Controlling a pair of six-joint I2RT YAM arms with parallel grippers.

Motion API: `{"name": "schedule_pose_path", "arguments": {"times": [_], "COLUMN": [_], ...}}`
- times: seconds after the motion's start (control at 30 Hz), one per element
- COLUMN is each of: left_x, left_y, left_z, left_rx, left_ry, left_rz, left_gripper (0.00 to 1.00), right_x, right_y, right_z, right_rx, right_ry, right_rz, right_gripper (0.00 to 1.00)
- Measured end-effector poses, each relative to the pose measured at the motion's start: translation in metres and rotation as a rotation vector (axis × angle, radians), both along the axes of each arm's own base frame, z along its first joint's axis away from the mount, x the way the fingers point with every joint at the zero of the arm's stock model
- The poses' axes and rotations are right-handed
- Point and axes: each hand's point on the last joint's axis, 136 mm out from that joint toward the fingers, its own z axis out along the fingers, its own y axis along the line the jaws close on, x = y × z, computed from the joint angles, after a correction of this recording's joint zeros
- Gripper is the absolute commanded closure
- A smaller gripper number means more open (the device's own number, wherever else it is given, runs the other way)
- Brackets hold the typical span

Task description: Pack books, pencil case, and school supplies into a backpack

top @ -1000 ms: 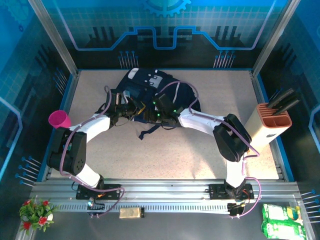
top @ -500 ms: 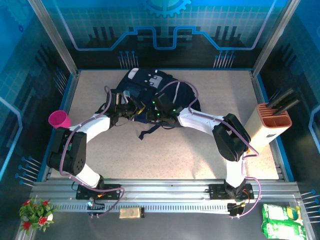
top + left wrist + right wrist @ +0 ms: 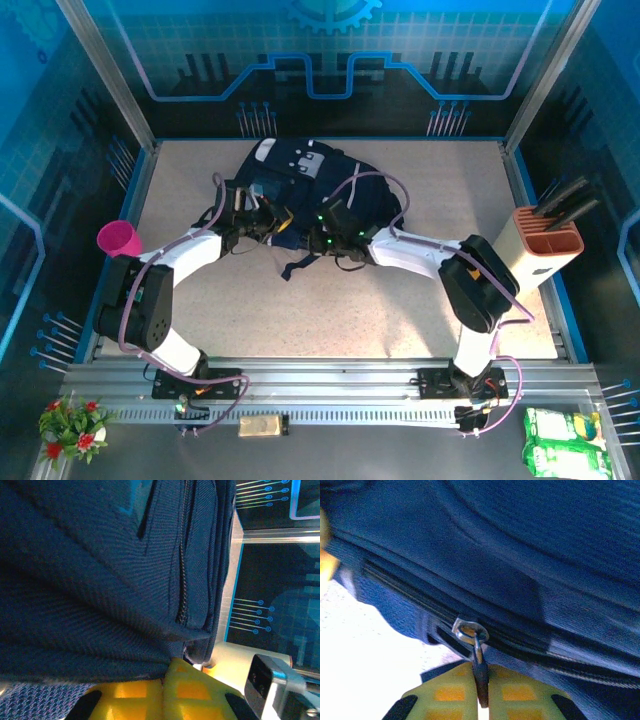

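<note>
Presently, right gripper (image 3: 482,692) pinches the zip pull (image 3: 479,666), zip track (image 3: 395,586) running crosswise before it; left gripper (image 3: 162,695) clamps backpack (image 3: 100,555) fabric

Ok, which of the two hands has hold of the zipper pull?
The right hand: the zipper pull sits pinched between its yellow pads. The left hand grips only plain backpack fabric.

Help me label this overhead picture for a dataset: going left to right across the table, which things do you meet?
In order: magenta cup → navy backpack → beige block holder with black handles.
</note>
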Motion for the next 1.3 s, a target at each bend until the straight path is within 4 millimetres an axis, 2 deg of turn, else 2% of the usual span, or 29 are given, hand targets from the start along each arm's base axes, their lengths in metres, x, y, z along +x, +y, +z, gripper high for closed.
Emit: {"name": "schedule_pose_path", "arguments": {"times": [0.17,0.37,0.43,0.63,1.0,1.17,1.3], "left_x": [0.000,0.000,0.000,0.000,-0.001,-0.002,-0.002], "left_y": [0.001,0.002,0.002,0.002,0.003,0.003,0.003], "left_z": [-0.001,-0.001,0.000,0.000,-0.003,-0.003,-0.003], "left_rx": [0.003,0.007,0.007,0.005,0.008,0.008,0.008], "left_ry": [0.000,-0.006,-0.006,-0.005,0.007,0.009,0.009], "left_rz": [-0.001,-0.006,-0.007,-0.007,-0.006,-0.006,-0.006], "left_gripper": [1.00,1.00,1.00,1.00,1.00,1.00,1.00], "right_x": [-0.005,-0.005,-0.003,0.008,0.010,0.006,0.006], "right_y": [-0.020,-0.021,-0.018,-0.010,-0.012,-0.017,-0.019], "right_z": [-0.010,-0.007,-0.002,0.011,0.000,-0.004,-0.007], "right_rx": [-0.028,-0.050,-0.058,-0.061,-0.092,-0.134,-0.167], "right_ry": [0.012,0.002,-0.003,-0.031,0.010,0.015,0.013], "right_rz": [-0.017,0.032,0.045,0.052,0.021,-0.029,-0.056], "right_gripper": [0.88,0.68,0.65,0.64,0.66,0.72,0.73]}}
